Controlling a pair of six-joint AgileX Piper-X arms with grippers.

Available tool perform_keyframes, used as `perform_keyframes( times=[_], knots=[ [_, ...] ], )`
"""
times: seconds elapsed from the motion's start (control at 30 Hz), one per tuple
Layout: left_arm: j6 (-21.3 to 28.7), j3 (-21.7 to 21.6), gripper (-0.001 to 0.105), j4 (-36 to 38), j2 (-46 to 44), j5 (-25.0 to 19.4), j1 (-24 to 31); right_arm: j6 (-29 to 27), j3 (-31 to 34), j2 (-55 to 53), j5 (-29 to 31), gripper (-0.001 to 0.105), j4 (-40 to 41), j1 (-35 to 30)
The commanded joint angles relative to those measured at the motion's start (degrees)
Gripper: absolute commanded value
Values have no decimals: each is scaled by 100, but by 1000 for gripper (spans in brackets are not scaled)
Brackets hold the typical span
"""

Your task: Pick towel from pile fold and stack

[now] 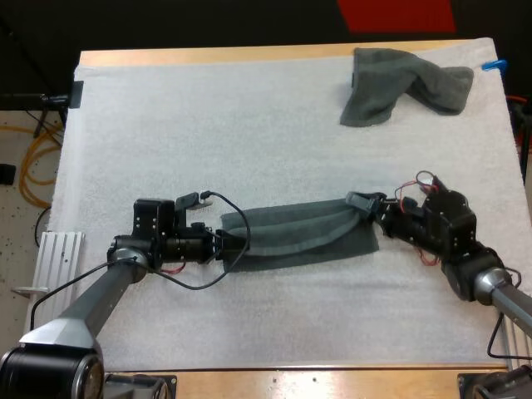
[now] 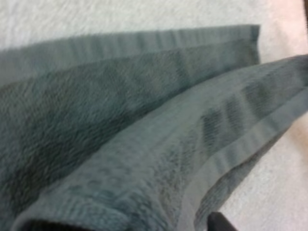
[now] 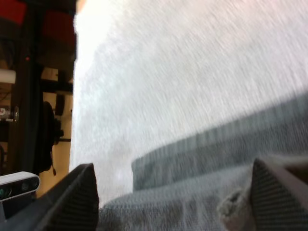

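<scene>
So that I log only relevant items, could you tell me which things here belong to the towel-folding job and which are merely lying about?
Job: half-folded towel at mid-mat; crumpled towel at the mat's far right corner.
Merely there: white mat; wooden table.

Dark grey-green folded towel (image 1: 303, 235), grey-green crumpled towel (image 1: 391, 83), white mat (image 1: 208, 125)

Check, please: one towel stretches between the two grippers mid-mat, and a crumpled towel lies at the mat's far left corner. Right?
Wrong corner: the high view shows the crumpled towel at the far right corner of the mat. The other towel does stretch between the left gripper and the right gripper.
</scene>
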Motion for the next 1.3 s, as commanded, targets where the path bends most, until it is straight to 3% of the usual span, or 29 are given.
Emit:
perform_keyframes(
  times=[0.0, 0.4, 0.5, 0.7, 0.77, 0.83, 0.93, 1.07, 1.27],
  knots=[
    [-2, -75, 38, -60, -83, 107, -1, -207, -93, -16, 27, 64, -113, -15],
    [-23, -720, 38, 68, -1070, 138, -1, -927, -919, -90, -67, 64, 105, -15],
    [11, -860, 38, 105, -1391, -99, -1, -1535, -1153, -277, -61, 63, 895, -15],
    [290, -1023, 38, 200, -2208, -385, -1, -3039, -1725, -831, 335, 54, 3315, -15],
    [575, -1056, 38, 504, -2595, -601, -1, -3562, -1962, -1027, 544, 42, 4237, -15],
    [1013, -1136, 38, 1065, -2919, -918, -1, -3888, -2151, -1157, 700, 23, 4915, -15],
    [1728, -1314, 49, 2164, -3401, -1673, -1, -4204, -2435, -1278, 774, 0, 5660, -15],
    [2250, -1496, 70, 3478, -3850, -2513, -1, -4279, -2790, -1291, 773, 0, 6532, 2],
    [2232, -1528, 70, 4652, -4136, -2568, -1, -4279, -2952, -1291, 1038, 0, 7186, 595]
  ],
)
